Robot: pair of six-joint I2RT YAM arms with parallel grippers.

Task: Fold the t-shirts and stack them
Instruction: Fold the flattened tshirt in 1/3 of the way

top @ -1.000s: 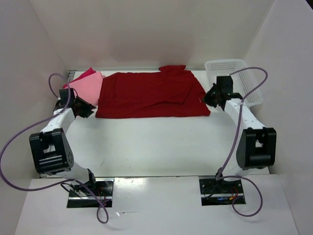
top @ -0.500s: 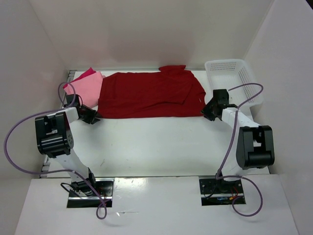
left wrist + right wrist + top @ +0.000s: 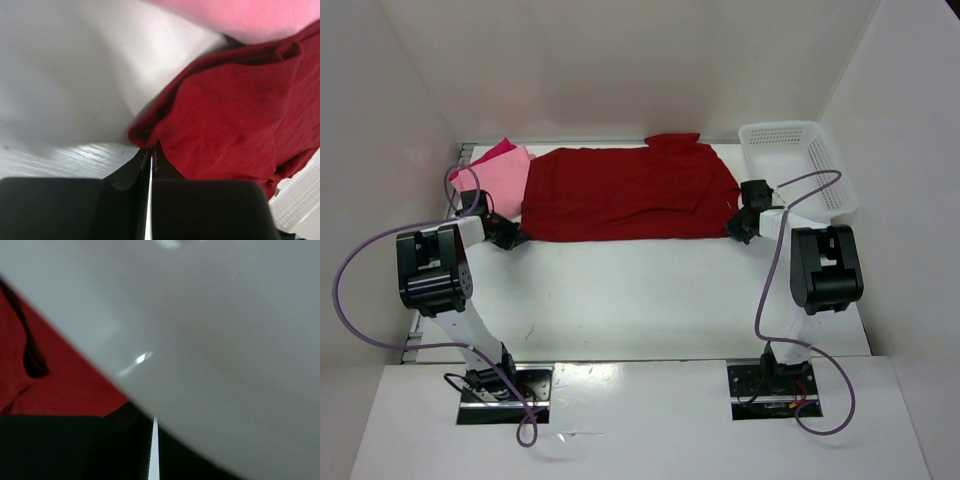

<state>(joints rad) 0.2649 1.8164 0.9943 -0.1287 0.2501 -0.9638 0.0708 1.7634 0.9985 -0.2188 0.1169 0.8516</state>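
Left claw [image 3: 512, 238] clamps dark red t-shirt [image 3: 620, 195] corner — right claw [image 3: 735, 230] at opposite corner, closure unclear

White basket [image 3: 790, 128] just beside right tool [image 3: 736, 230]

The dark red t-shirt [image 3: 620, 195] is the largest of the 3. It lies spread flat across the upper middle of the frame, wider than it is deep. Its near hem runs almost straight from left to right. A flap is folded over on its right part, and the cloth bunches a little at the upper right. In the left wrist view its near left corner is doubled into a small fold.

The light salmon pink t-shirt [image 3: 500, 178] lies folded at the upper left, touching the dark red one's left edge. The crimson-pink t-shirt [image 3: 498, 149] lies beneath it, with only a corner showing at the far upper left.
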